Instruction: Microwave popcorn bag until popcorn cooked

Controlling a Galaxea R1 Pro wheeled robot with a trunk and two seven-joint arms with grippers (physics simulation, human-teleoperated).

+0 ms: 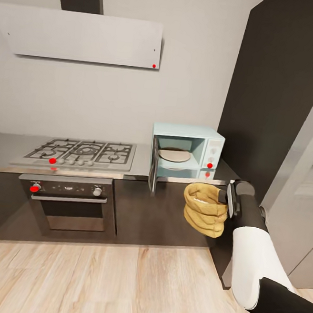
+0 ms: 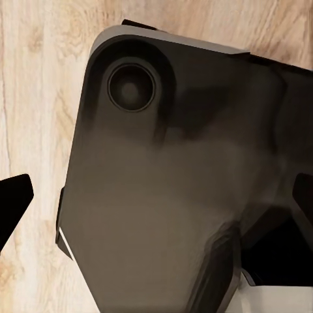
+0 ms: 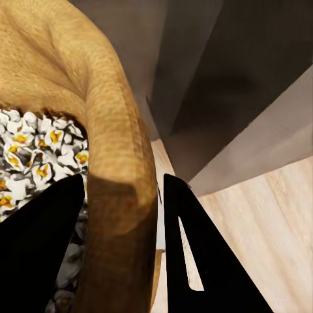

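Observation:
The tan popcorn bag [image 1: 205, 210] hangs in the air in front of the countertop [image 1: 4, 147], just below and in front of the microwave [image 1: 214, 142]. My right gripper [image 1: 228, 198] is shut on the bag's rolled rim [image 3: 120, 195], one finger inside and one outside. Pale popcorn [image 3: 32, 147] with yellow centres fills the bag. The mint-blue microwave stands on the counter's right end, its door [image 1: 152, 171] swung open to the left and a round plate [image 1: 174, 155] inside. In the left wrist view, my left gripper [image 2: 156, 202] is open over my own dark base.
A grey gas hob [image 1: 82, 152] lies left of the microwave, with a dark built-in oven [image 1: 70, 205] under it. A tall dark cabinet [image 1: 282, 92] rises right beside the microwave. An extractor hood [image 1: 86, 37] hangs on the wall. Wooden floor [image 1: 92, 279] spreads in front.

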